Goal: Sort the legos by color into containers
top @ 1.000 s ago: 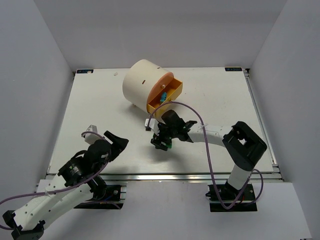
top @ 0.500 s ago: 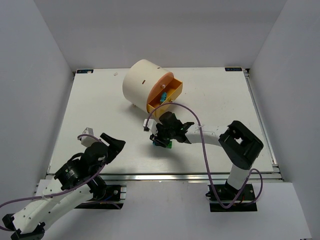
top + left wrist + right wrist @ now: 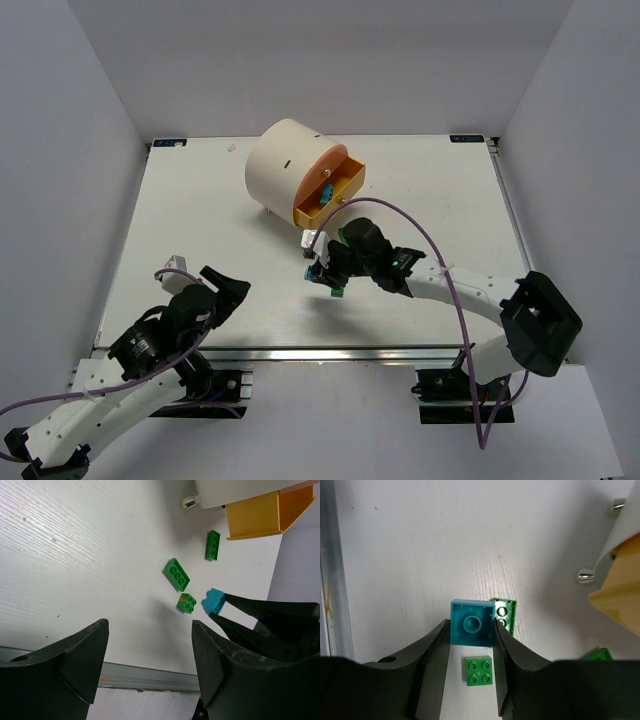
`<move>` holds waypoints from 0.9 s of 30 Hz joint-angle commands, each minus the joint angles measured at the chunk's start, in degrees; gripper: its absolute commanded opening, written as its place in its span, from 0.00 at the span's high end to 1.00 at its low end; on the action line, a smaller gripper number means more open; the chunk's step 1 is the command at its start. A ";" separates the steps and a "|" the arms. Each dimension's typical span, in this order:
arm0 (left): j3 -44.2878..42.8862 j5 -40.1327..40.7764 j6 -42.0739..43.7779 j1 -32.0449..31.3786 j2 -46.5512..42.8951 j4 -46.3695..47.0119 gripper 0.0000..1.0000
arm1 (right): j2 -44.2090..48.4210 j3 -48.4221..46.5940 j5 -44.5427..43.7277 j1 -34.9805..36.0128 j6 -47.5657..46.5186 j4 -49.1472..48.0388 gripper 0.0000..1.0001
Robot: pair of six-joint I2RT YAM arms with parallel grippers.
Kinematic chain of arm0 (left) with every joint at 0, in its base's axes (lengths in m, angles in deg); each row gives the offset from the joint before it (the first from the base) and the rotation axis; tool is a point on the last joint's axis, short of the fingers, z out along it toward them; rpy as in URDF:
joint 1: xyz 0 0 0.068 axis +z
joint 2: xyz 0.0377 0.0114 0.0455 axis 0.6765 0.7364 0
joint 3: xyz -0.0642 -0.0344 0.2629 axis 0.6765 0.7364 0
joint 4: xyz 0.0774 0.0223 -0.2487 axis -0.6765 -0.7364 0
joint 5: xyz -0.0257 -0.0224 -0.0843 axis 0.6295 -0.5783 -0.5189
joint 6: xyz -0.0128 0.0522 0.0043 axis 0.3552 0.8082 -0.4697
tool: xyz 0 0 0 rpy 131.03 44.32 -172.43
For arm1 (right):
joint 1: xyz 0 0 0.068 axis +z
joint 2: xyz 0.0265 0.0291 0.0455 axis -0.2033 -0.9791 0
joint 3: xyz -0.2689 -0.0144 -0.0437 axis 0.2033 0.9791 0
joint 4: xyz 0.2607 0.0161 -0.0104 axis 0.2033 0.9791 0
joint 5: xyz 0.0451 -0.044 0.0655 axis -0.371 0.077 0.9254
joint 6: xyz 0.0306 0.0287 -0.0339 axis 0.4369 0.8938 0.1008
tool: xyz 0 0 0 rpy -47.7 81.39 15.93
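My right gripper is shut on a cyan-blue lego and holds it, underside showing, above the table just in front of the drum; in the top view it is at mid-table. Below it lie a small green lego and an overturned green one. The left wrist view shows three green legos on the table. The cream drum has an orange drawer open, with another cyan piece inside. My left gripper is open and empty at the near left.
The drum's metal feet stand close behind the held lego. A further green lego lies under the drawer. The table's metal front rail runs just below the left gripper. Grey walls enclose the table.
My right gripper has risen off the table with the cyan-blue lego and its elbow has swung right. My left arm drew back slightly a second ago and has since held still.
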 commanded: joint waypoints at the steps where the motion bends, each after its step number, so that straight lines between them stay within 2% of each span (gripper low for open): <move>1: -1.38 0.86 -0.25 0.23 -0.05 0.37 0.23 | 4.71 0.25 0.12 -1.68 1.39 -2.29 0.77; 9: 0.73 -1.24 1.50 0.23 0.56 5.20 0.23 | 8.42 -6.07 -1.04 -9.60 6.58 -2.90 0.78; 15: 1.87 -2.47 2.47 -0.30 3.45 9.77 0.23 | 1.76 -16.00 1.42 -14.17 11.50 -2.55 0.79; 23: 2.49 -3.79 3.35 -0.30 5.13 13.29 0.23 | -7.65 -24.53 3.09 -14.53 13.70 -1.85 0.79; 26: 2.75 -4.23 3.44 -0.30 5.40 13.82 0.23 | -10.12 -26.12 3.01 -14.70 14.05 -1.23 0.70; 27: 2.75 -4.32 3.44 -0.30 5.40 13.82 0.23 | -10.47 -26.64 2.92 -14.61 14.23 -1.23 0.60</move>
